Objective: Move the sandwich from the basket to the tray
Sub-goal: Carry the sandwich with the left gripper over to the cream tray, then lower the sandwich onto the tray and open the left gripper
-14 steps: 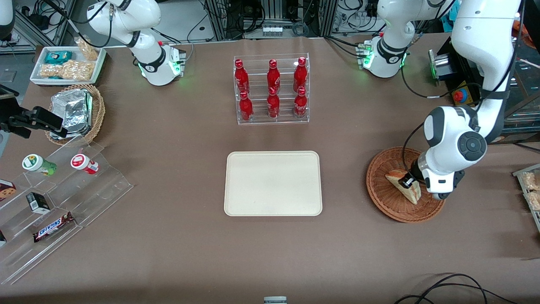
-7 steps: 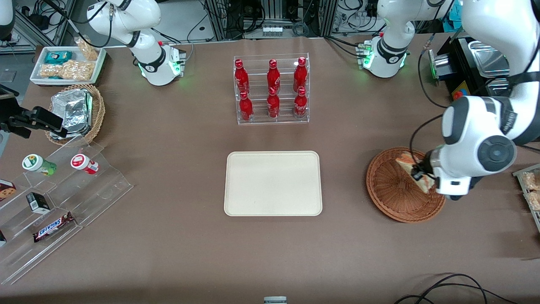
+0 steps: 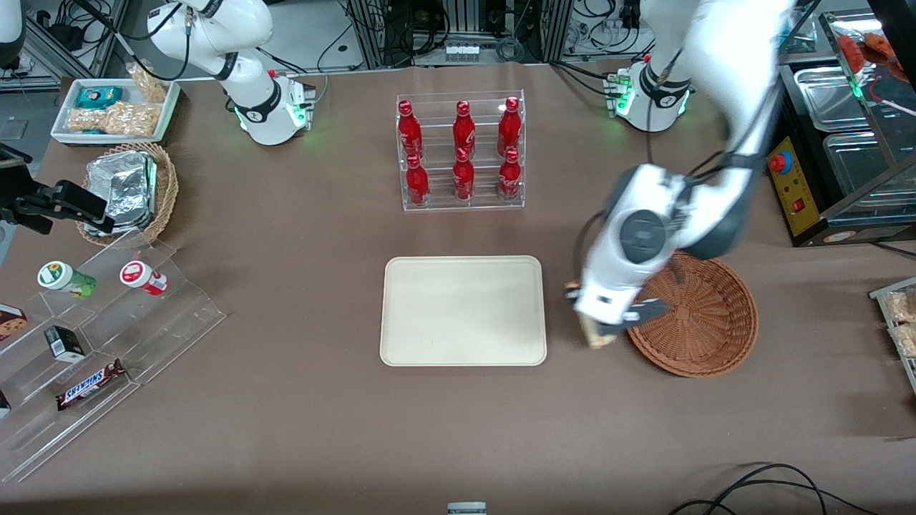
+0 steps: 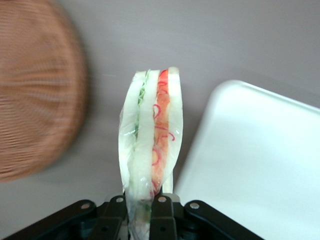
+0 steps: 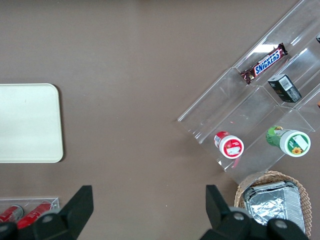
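A: Where is the gripper (image 4: 141, 210), and what is it doing?

B: It is in the air over the bare bench (image 3: 300, 429), between the tray (image 3: 463, 311) and the basket (image 3: 705, 322), clenched on the sandwich (image 4: 151, 135).

A: How does the sandwich look?

B: From the wrist camera it stands on edge between the fingers (image 4: 161, 212): three pale bread layers in clear wrap, a green streak in one seam and orange-red filling with thin red shreds in the other. From the front only a small tan bit (image 3: 595, 336) peeks out under the arm.

A: And its place against the other two?

B: Taking the tray as the clock's centre in the front view, the sandwich sits at about 3 o'clock, just beside the tray's short edge and just clear of the basket's rim.

A: Counts?

B: One sandwich, one tray, one reddish-brown basket with nothing in it. At the tray's 12 o'clock, a clear rack (image 3: 461, 151) with six red bottles.
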Controlling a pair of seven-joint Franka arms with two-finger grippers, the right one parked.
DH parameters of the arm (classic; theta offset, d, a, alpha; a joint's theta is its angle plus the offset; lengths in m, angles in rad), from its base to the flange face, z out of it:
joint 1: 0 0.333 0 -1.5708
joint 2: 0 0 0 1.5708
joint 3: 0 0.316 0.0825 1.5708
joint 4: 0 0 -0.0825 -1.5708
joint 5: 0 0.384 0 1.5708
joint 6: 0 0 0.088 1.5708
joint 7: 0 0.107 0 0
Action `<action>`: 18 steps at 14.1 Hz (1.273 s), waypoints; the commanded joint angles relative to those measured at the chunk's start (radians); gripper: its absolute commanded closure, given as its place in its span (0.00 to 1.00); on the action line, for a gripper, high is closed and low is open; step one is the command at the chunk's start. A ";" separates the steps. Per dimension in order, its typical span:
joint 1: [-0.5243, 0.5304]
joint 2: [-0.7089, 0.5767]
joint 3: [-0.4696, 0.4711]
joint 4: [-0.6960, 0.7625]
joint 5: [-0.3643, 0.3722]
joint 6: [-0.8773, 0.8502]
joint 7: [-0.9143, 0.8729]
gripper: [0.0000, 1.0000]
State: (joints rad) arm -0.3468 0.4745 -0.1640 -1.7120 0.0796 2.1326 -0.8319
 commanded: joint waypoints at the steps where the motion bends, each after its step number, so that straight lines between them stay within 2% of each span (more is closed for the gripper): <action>1: -0.082 0.105 0.003 0.104 0.006 0.091 0.019 0.92; 3: -0.139 0.162 0.003 0.182 0.002 0.095 0.014 0.92; 7: -0.213 0.231 0.003 0.242 0.003 0.157 0.017 0.92; 11: -0.245 0.283 0.001 0.287 0.003 0.184 0.004 0.92; 13: -0.254 0.292 0.001 0.289 0.003 0.184 -0.022 0.88; 14: -0.254 0.294 0.001 0.285 0.002 0.184 -0.024 0.82; 15: -0.254 0.294 0.000 0.285 -0.003 0.184 -0.035 0.57; 16: -0.256 0.291 0.000 0.285 -0.006 0.184 -0.047 0.13; 17: -0.264 0.280 0.001 0.285 0.000 0.181 -0.044 0.00; 18: -0.280 0.268 0.001 0.287 0.000 0.175 -0.046 0.00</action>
State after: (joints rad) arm -0.5914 0.7545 -0.1734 -1.4518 0.0779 2.3181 -0.8517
